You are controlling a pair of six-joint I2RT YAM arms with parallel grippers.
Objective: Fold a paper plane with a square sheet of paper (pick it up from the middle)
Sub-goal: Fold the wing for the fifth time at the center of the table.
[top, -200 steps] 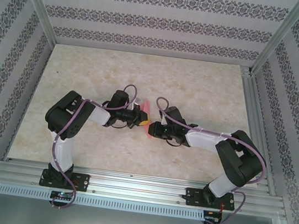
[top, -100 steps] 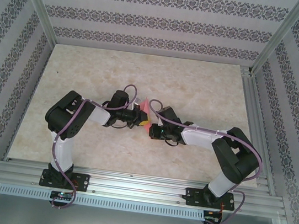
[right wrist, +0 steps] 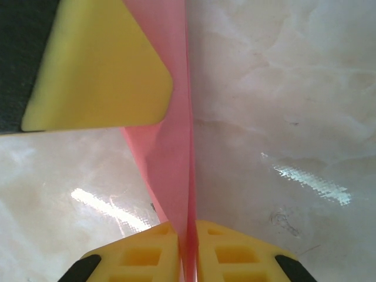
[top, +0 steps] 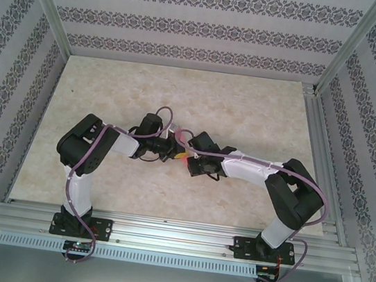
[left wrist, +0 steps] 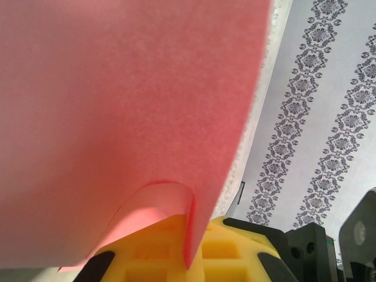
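Takes the sheet of paper (right wrist: 173,170) from both sides, in mid-air over the middle of the table (right wrist: 282,88): left pincer (left wrist: 191,244) clenched on a curled edge, right pincer (right wrist: 187,244) closing on a narrow doubled fold. Likely handles as featherweight, limp, quick to crease or tear. Best taken close along a crease, not by a loose flap. Shows matte pink-red, faintly fibrous, glowing thinner at the curl. Seems folded lengthwise into a wedge, though hard to judge this close. Contrasts with blunt yellow pads (right wrist: 100,64) and glossy cream marbling below.
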